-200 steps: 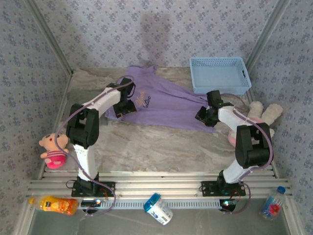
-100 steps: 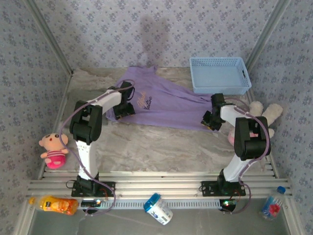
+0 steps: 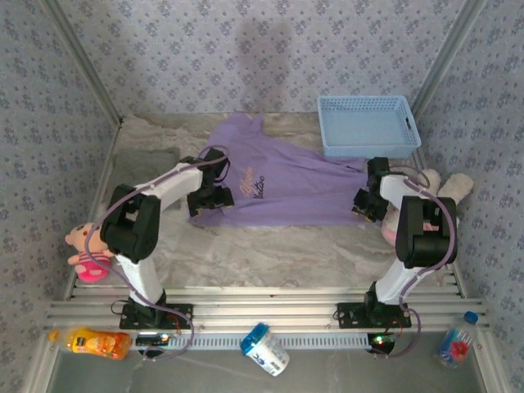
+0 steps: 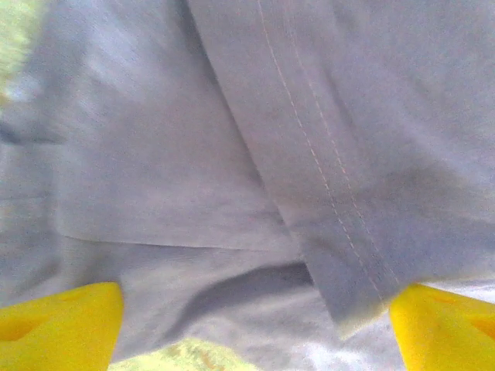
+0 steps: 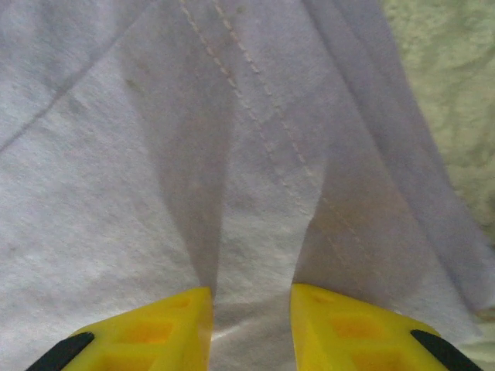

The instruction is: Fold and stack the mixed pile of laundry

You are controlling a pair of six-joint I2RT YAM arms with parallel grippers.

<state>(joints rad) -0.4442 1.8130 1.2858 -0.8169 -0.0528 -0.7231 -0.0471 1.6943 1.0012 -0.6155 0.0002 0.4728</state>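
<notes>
— Where's the soft lavender-purple T-shirt (image 3: 286,184)?
— Spread flat, centre of the frame.
— And the left gripper (image 4: 255,294)?
— At the shirt's left edge, yellow fingers wide apart over a stitched hem.
— The right gripper (image 5: 251,297)?
— At the right edge, fingers part open on the cloth.

**Setting:** a robot test cell dressed as a domestic room, not a lived-in home.

**Evidence:**
- Floral wallpaper panels (image 3: 246,49) stand behind and on both sides of the arms. They meet at bare aluminium corner posts (image 3: 82,70).
- Both arm bases are bolted to slotted aluminium rails (image 3: 262,311) at the near edge.
- A marble-patterned tabletop (image 3: 262,246) carries household props. A lavender T-shirt (image 3: 286,184) lies between the left gripper (image 3: 206,205) and the right gripper (image 3: 364,205), and a light blue basket (image 3: 368,123) sits beyond the right gripper.
- A plush toy (image 3: 88,250) sits outboard of the left arm (image 3: 139,229).
- An orange bottle (image 3: 98,342) lies nearer than the rails.
</notes>
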